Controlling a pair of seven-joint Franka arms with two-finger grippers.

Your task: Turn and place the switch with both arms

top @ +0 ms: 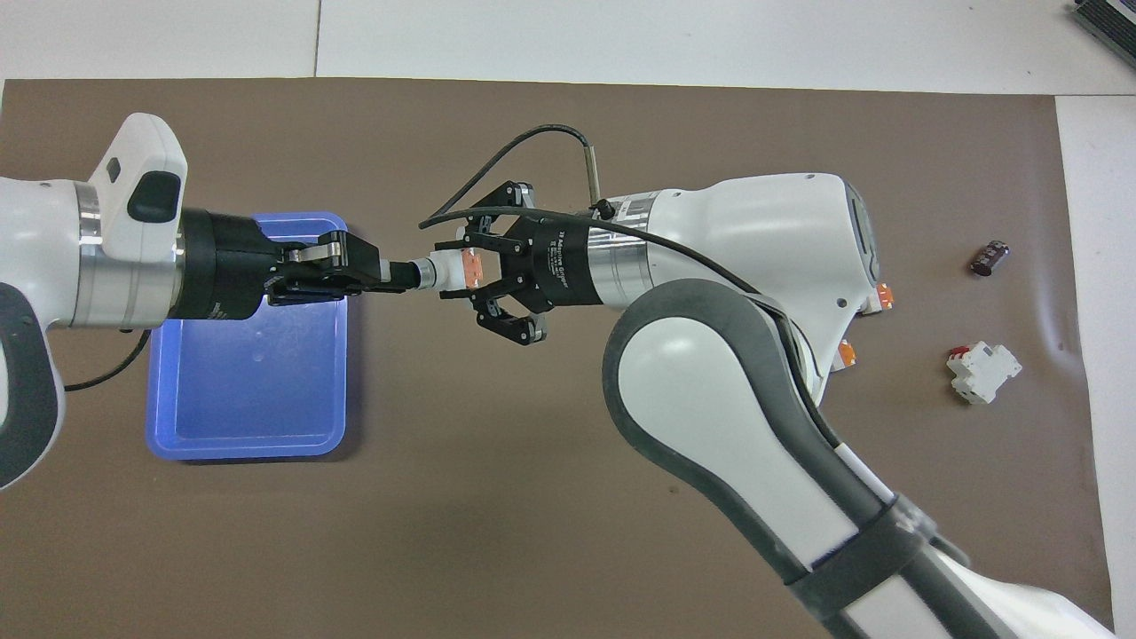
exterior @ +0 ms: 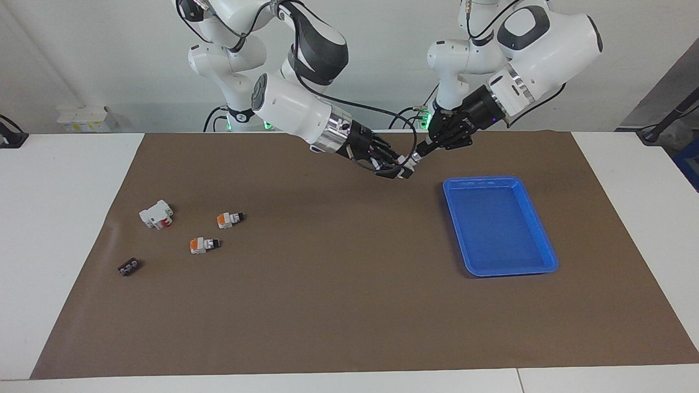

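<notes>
The switch (top: 454,270) is up in the air between my two grippers, over the brown mat just beside the blue tray's (top: 177,417) corner. Its orange end points into my right gripper (top: 446,272) and its black-and-silver knob tip points at my left gripper (top: 397,274). The left gripper is shut on the knob tip. The right gripper is around the orange end. In the facing view the switch (exterior: 408,161) shows as a small white spot between the left gripper (exterior: 419,156) and the right gripper (exterior: 403,170). Two more switches (exterior: 230,219) (exterior: 204,244) lie on the mat toward the right arm's end.
A white block with a red part (exterior: 157,214) and a tiny black piece (exterior: 129,267) lie near those two switches. The blue tray (exterior: 546,256) holds nothing. In the overhead view the right arm covers most of both lying switches.
</notes>
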